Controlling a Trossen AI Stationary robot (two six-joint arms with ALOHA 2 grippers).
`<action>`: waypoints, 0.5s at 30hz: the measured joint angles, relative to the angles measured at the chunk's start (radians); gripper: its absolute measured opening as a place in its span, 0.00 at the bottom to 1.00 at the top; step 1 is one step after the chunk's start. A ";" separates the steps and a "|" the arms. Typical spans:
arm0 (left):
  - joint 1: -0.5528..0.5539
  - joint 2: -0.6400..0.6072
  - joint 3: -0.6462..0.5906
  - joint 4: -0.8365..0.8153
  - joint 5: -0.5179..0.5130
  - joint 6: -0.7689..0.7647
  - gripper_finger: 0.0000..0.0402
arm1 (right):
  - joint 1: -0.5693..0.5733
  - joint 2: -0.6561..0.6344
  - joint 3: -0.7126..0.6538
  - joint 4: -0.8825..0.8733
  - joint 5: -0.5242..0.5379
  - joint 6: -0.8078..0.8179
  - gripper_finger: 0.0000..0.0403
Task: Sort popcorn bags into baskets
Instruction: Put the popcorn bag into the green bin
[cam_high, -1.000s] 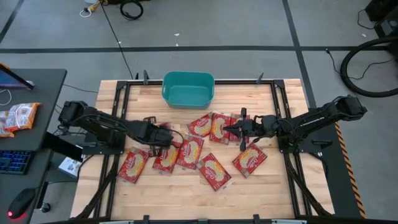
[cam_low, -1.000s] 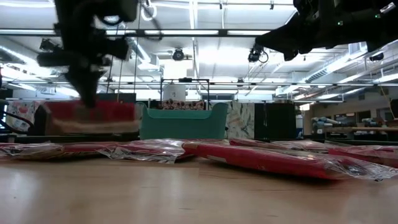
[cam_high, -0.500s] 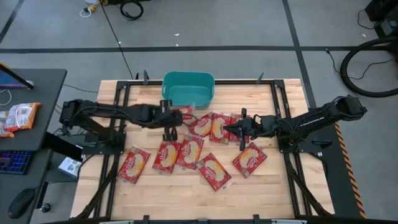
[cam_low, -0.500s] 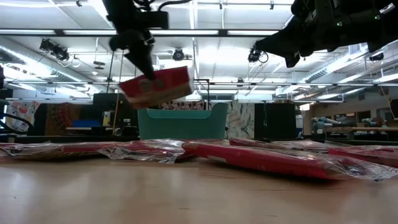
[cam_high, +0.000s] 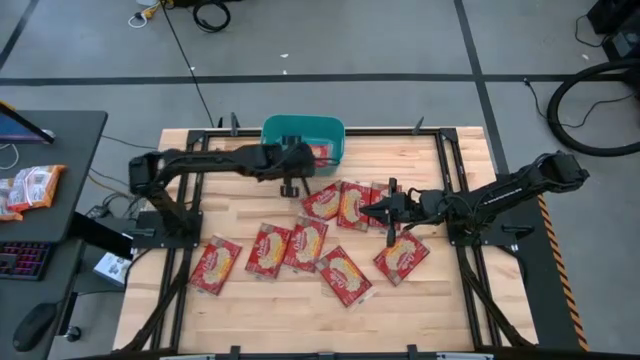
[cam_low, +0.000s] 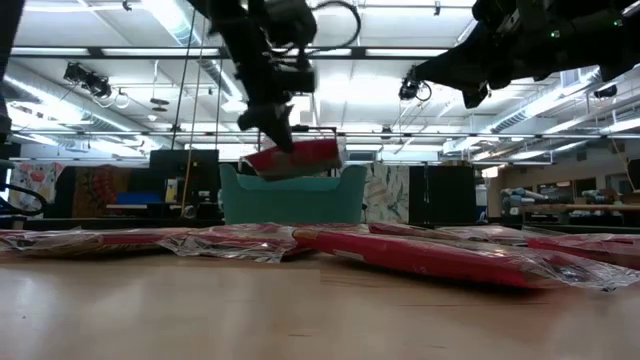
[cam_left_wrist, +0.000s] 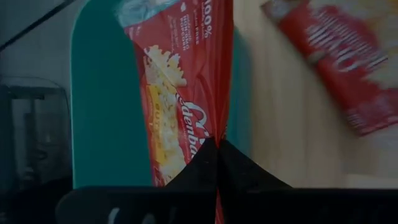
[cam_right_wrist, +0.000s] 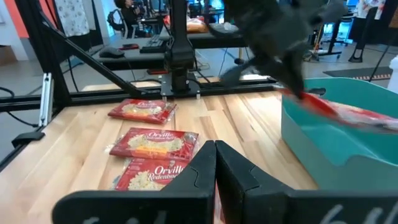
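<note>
Across the centre of the high view: wooden table (cam_high: 300, 310) with eight popcorn bags lying flat, spread in a loose band, presumably for single picks. Upper centre: teal basket (cam_high: 290, 133) at the table's far edge. Left gripper (cam_high: 296, 172) at the basket's near rim, fingers pinched on one popcorn bag (cam_low: 296, 157), held above the rim, likely for release. Right gripper (cam_high: 375, 210) waits centre-right over the bags, fingers pressed together, empty.

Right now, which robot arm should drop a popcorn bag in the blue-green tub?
Left. The left gripper already holds a popcorn bag at the teal tub. The right gripper is shut, holds nothing, and hovers over the bags on the table.
</note>
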 joint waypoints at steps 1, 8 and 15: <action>0.013 0.022 0.016 -0.003 -0.006 0.026 0.00 | 0.001 0.000 0.000 0.000 0.001 0.000 0.03; 0.117 0.145 0.059 0.034 -0.025 0.177 0.00 | 0.015 0.000 0.000 -0.002 0.001 0.000 0.03; 0.148 0.185 0.059 0.045 -0.039 0.179 0.21 | 0.039 0.000 0.000 -0.005 0.002 0.000 0.03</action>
